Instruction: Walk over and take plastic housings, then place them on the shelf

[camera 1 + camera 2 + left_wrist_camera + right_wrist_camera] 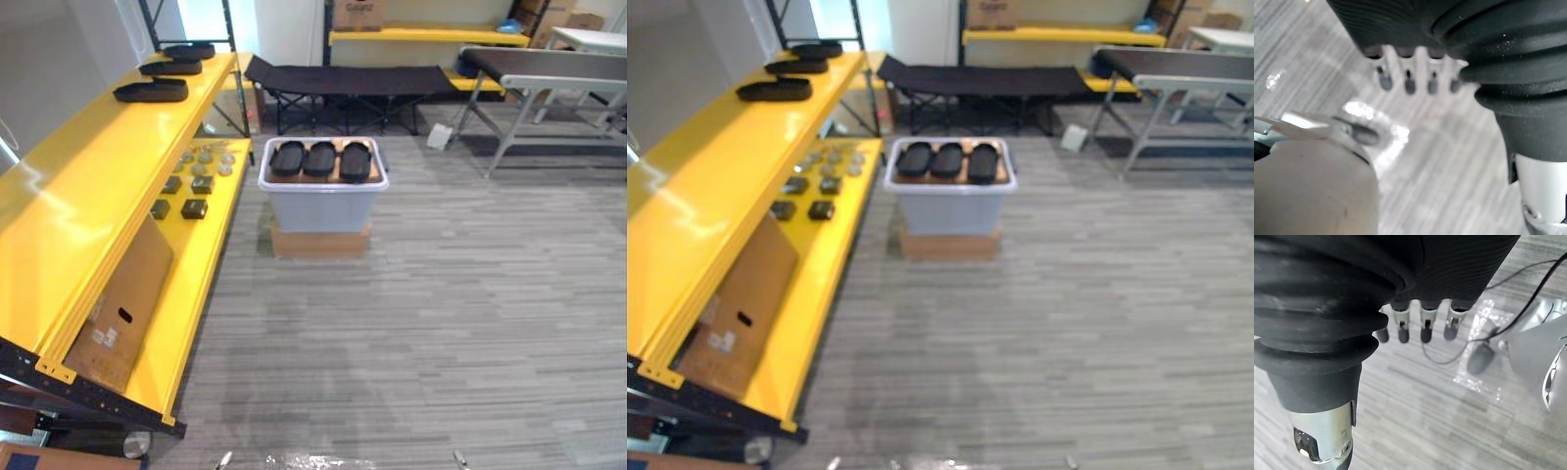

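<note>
Looking down from the head cameras, you see three black plastic housings (319,159) lying side by side on a brown sheet across the top of a pale grey bin (321,204). The bin stands on a flat cardboard box (320,242) on the grey floor (441,323), well ahead of you. To your left runs the yellow shelf (88,206). At the far end of its top level, three further housings (152,91) lie in a row, one behind another. Its lower level carries small dark blocks (186,196) and a leaning cardboard sheet (122,308). Behind the bin stands a black folding cot (353,80).

Your left robot hand (1409,78) hangs over the floor with its fingers straight and side by side, reaching toward the boards, and its thumb (1361,134) set apart from them. It grips nothing. Your right robot hand (1425,325) has the same pose: its fingers are slack and extended above the floor, its thumb (1480,357) is off to one side, and nothing lies between them.
</note>
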